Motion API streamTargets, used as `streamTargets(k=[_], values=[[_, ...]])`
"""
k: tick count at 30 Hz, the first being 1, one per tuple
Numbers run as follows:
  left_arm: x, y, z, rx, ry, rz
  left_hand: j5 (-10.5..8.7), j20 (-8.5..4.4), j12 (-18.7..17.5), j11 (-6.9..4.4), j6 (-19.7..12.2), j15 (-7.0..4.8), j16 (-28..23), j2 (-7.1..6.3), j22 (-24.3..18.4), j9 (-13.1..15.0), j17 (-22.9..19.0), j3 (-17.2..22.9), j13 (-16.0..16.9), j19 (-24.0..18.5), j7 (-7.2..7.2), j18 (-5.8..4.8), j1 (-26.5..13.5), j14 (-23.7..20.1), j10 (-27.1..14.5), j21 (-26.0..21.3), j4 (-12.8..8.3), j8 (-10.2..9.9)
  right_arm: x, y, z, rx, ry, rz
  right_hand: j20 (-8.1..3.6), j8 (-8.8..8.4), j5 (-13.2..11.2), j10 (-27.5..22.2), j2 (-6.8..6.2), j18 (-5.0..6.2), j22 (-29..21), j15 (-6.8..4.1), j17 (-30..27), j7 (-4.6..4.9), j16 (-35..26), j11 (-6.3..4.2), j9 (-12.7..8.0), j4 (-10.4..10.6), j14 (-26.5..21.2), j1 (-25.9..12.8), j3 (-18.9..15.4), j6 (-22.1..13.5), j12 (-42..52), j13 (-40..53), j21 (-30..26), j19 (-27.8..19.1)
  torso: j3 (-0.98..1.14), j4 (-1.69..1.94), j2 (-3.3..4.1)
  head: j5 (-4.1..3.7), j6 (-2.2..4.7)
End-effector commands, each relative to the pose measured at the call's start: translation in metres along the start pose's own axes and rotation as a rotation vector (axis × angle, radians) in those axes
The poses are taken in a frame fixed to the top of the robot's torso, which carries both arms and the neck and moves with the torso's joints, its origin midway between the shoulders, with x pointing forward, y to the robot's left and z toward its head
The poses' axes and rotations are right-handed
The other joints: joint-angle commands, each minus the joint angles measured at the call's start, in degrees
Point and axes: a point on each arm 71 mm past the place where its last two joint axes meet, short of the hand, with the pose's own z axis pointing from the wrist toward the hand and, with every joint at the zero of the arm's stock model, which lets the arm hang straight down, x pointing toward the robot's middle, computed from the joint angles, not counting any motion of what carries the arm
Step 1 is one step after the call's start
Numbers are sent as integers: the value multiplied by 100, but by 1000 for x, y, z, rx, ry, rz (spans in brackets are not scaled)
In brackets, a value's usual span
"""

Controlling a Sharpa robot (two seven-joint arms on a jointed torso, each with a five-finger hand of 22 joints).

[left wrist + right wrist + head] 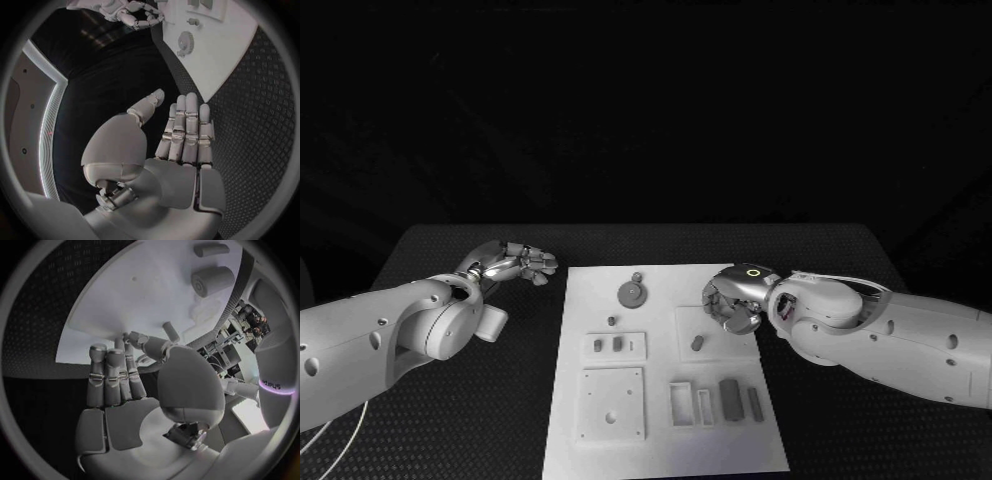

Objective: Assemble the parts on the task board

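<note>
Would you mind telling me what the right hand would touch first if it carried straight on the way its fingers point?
Probably the task board itself: the right hand hangs over its right edge, fingers angled down toward a small grey part. Depth is unclear, so it might meet that part first.

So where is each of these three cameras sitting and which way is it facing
Head view: on the robot's head, looking down at the black table and white plate task board; both white arms show, left hand and right hand.
Left wrist view: behind the left hand, facing across the table toward the board.
Right wrist view: behind the right hand, facing the board.
Shared: the round grey gear-like part shows in the head and left wrist views.
</note>
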Motion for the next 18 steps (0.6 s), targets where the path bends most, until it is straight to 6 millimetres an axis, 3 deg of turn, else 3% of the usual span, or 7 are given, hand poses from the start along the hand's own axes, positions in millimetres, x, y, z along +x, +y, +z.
streamTargets(k=[1, 18], values=[[1, -1, 0, 2, 7, -7, -26, 12, -34, 18, -32, -9, -26, -1, 7, -6, 14, -27, -6, 35, 26, 24, -50, 34, -18, -32, 13, 22, 12, 3, -1, -3, 47, -57, -13, 46, -18, 503, 30, 173, 12, -58, -8, -24, 33, -100, 32, -21, 8, 64, 44, 89, 34, 39, 0, 39, 2, -1, 0, -7, -15], [-1, 0, 0, 0, 1, -5, 8, 0, -35, 28, -52, -24, -23, -3, 17, -15, 48, -18, -14, 56, 30, 28, -19, 60, -45, -30, -5, 20, 19, 14, 1, -31, 24, -106, -49, 86, -16, 635, -18, 173, 29, -109, -3, -80, 73, -151, 67, -48, 99, 108, 141, 225, 41, 104, 38, 129, 0, -3, -4, -18, -49]])
